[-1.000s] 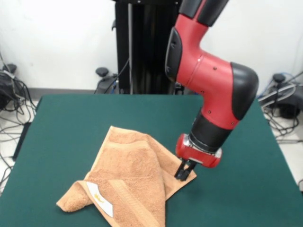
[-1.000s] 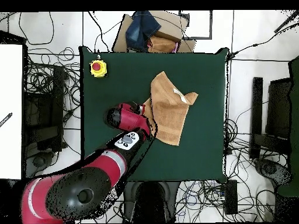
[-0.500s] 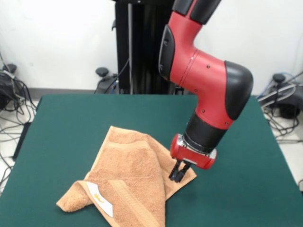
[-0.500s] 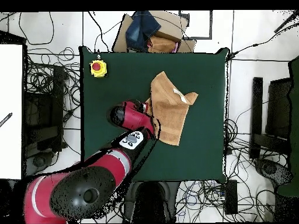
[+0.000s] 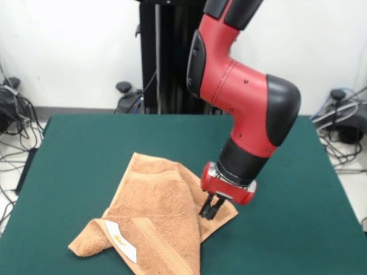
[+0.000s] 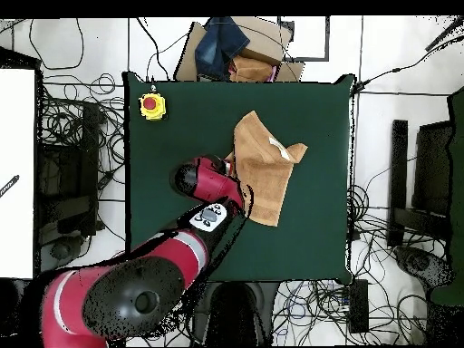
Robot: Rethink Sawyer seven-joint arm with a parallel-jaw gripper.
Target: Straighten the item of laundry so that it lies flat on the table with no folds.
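The item of laundry (image 5: 160, 217), a tan-orange terry towel, lies crumpled on the green table (image 5: 80, 149), folded over itself, with its border band and white label (image 5: 121, 240) facing the near edge. My gripper (image 5: 207, 211) is low over the towel's right corner, its dark fingertips together and resting on or just above the cloth. In the overhead view the towel (image 6: 263, 168) sits right of the table's (image 6: 313, 118) middle, and the arm's wrist (image 6: 213, 181) covers the gripper at the middle of the towel's left edge.
A yellow box with a red button (image 6: 151, 105) stands at one table corner. A cardboard box with blue cloth (image 6: 231, 50) lies beyond the table edge. Cables and equipment crowd the floor all round.
The gripper has slid leftward in the front view, from the towel's right corner edge onto the cloth. The towel has kept its shape and place.
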